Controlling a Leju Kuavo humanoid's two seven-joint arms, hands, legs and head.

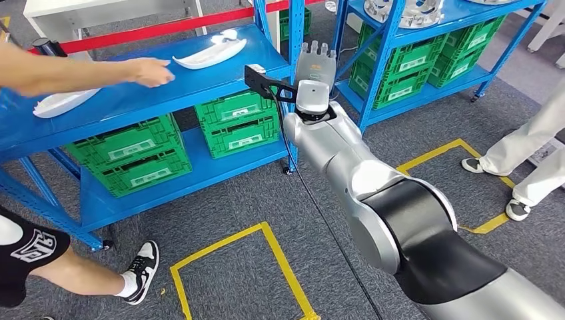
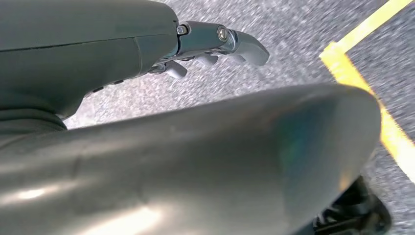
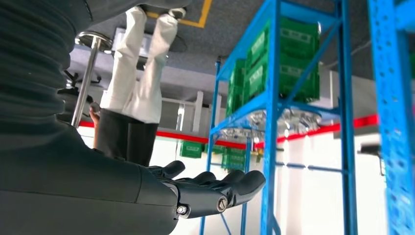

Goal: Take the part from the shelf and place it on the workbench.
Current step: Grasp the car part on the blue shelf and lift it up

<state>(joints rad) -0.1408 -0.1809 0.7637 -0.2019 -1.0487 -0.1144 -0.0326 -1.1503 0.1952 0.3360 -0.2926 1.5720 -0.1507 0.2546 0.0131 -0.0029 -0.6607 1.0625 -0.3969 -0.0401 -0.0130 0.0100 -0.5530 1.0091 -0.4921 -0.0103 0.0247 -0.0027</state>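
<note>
Two white parts: one long curved part point(image 1: 210, 53) lies on the blue shelf point(image 1: 200, 83) top, beyond and to the left of the right hand; a second white part point(image 1: 63, 102) lies farther left on the same surface, well apart from it.
Right hand: the right hand point(image 1: 315, 65) is raised beside the shelf's blue upright, fingers stretched out and apart, holding nothing (the wrist view shows the fingers point(image 3: 230, 185) extended with air around them).
Left hand: the left hand point(image 2: 205, 49) hangs above the grey floor, fingers loosely extended, nothing in them.
Person's hand: a person's hand point(image 1: 150, 71) reaches over the shelf top, between the two parts, left of the right hand.
Crates: green crates point(image 1: 236, 123) sit on the lower shelf level, below and left of the right hand.
Floor: yellow tape point(image 1: 286, 267) marks the grey floor.
</note>
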